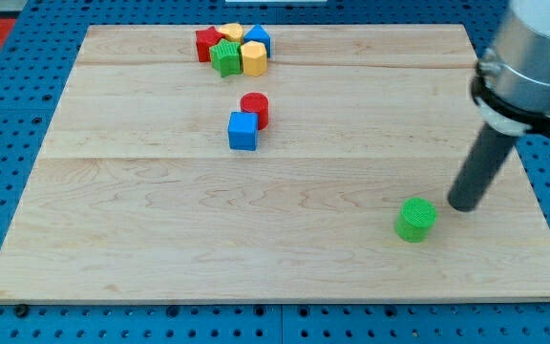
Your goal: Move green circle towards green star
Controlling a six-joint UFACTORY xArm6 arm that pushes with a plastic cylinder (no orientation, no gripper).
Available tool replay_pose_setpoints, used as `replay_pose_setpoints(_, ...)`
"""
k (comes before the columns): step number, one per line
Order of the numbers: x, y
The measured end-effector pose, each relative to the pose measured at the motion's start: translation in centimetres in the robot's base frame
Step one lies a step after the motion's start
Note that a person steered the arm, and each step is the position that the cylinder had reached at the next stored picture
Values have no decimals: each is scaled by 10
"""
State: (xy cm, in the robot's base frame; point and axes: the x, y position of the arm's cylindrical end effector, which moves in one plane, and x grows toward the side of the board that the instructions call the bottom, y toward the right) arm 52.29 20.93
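Observation:
The green circle (415, 219) is a short green cylinder lying near the view's bottom right of the wooden board. The green star (224, 58) sits in a tight cluster of blocks at the view's top, left of centre. My tip (464, 205) is the lower end of the dark rod, just right of the green circle and slightly above it in the view, with a small gap between them. The rod rises up and to the right to the grey arm (535, 57).
The cluster holds a red block (206, 42), a yellow block (231, 32), a yellow hexagon (253, 58) and a blue block (259, 38). A red cylinder (255, 108) and a blue cube (243, 131) stand together mid-board. The board's edge (275, 294) meets a blue pegboard.

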Motion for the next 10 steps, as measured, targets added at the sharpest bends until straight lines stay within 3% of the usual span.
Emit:
replay_pose_setpoints(1,25,-20)
replay_pose_setpoints(3,14,-110)
replay_pose_setpoints(4,-1,-171)
replay_pose_setpoints(6,-42,-207)
replay_pose_setpoints(9,-106,-308)
replay_pose_setpoints(10,-103,-326)
